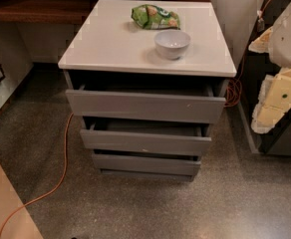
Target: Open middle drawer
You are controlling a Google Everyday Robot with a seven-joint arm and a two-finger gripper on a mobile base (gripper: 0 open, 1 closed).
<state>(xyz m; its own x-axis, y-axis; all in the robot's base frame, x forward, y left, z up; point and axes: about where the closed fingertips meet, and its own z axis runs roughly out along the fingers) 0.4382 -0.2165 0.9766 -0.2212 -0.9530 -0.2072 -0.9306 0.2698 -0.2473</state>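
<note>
The middle drawer is a wide, shallow grey drawer with a flat, handleless front, second of three in a white-topped cabinet. It stands partly pulled out, with a strip of its grey inside showing behind the front. The taller grey top drawer above it is also pulled out and sticks out further. The lowest grey drawer sits a little out. My gripper, with white and cream parts, is at the right edge of the view, to the right of the cabinet and apart from the drawers.
A white bowl and a green snack bag sit on the cabinet top. An orange cable runs over the speckled floor on the left. A dark rack stands at the right, and a wooden shelf at the back left.
</note>
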